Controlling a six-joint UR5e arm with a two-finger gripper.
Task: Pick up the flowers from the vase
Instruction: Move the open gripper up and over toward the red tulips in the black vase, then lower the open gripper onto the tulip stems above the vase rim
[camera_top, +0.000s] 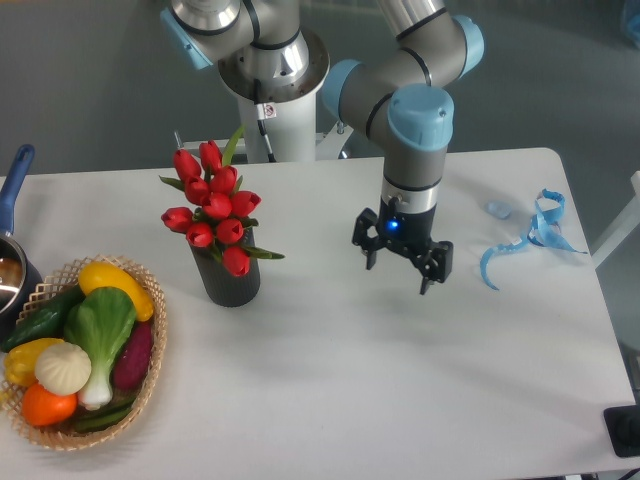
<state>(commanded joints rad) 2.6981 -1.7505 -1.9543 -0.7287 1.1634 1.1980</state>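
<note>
Fixed camera: gripper (398, 273) hanging over bare white table (330, 380), fingers spread wide, gripping nothing, pointing down. Flowers (213, 205) sitting in vase (230, 278), red buds bunching above mouth, green leaf sticking up behind. Vase standing upright, left of gripper and well apart from it. Wicker basket (150, 375) of toy vegetables (85, 340) lying at left edge, near vase but not touching. Blue ribbon (525, 240) curling at right side of table. Pan with blue handle (12, 180) showing at far left.
</note>
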